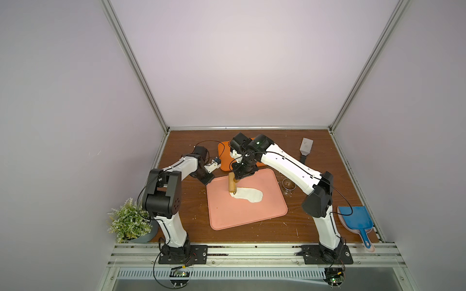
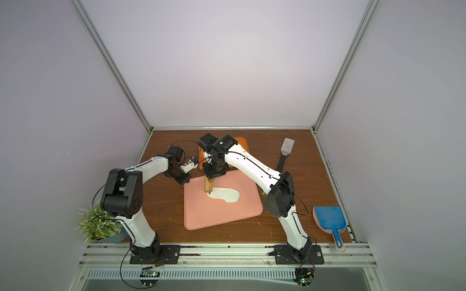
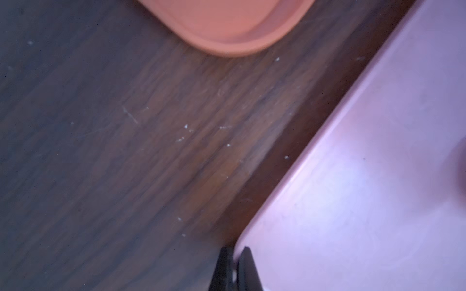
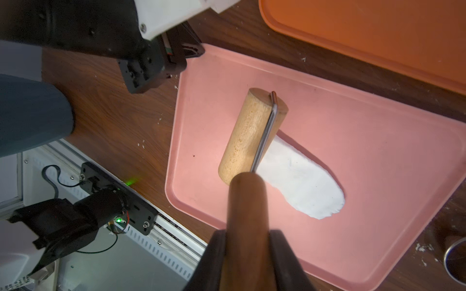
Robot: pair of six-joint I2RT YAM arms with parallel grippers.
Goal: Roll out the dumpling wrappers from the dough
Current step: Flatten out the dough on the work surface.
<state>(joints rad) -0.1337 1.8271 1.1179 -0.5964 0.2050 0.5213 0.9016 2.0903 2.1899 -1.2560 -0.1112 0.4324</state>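
A white, irregular dough sheet [image 1: 249,196] [image 2: 225,196] [image 4: 302,181] lies on the pink mat [image 1: 252,216] [image 2: 216,216] [image 4: 378,151]. No dumpling wrappers are in view. The pale wooden roller [image 1: 232,185] [image 2: 208,186] [image 4: 252,133] is held above the sheet's left end. My right gripper [image 1: 237,179] [image 4: 248,234] is shut on the roller's dark wooden handle [image 4: 247,201]. My left gripper [image 1: 208,179] [image 2: 185,180] [image 3: 235,252] is shut at the mat's far left corner; one finger lies over the mat [image 3: 378,176] and the other outside it.
An orange tray [image 1: 224,156] [image 2: 243,144] [image 3: 227,25] [image 4: 378,30] lies just behind the mat. A metal ring cutter [image 1: 288,184] [image 4: 456,259] stands to the mat's right. A grey scraper [image 1: 306,148], a blue dustpan [image 1: 355,218] and a potted plant [image 1: 128,221] sit at the table's edges.
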